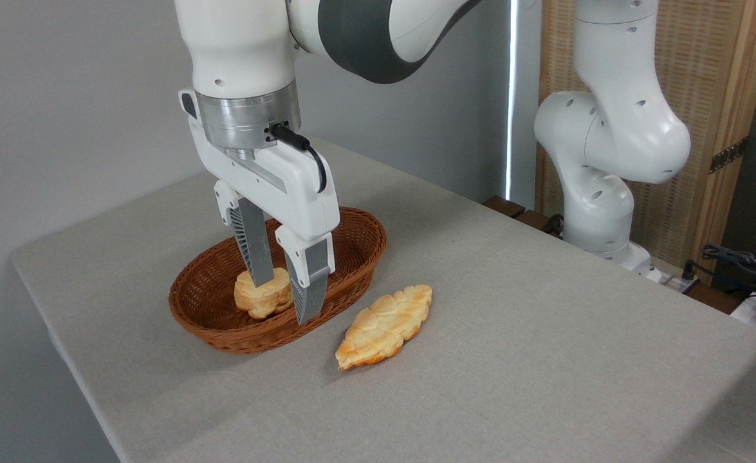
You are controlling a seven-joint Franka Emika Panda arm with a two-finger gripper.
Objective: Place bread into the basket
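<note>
1 bun (262,294) down in basket (352,257), pincer (284,299) spread wide above it, gripping nothing, probably just dropped. Long loaf (385,326) waiting on tabletop (513,360), likely next.

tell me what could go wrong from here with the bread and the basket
1. The end effector has its fingers above the small bun inside the basket; lowering could drag the bun back out if a finger catches.
2. The near finger sits higher than the basket's front rim and might tip it if lowered.
3. The long loaf lies on the table just beside the basket, so grasping it may nudge the basket.
</note>
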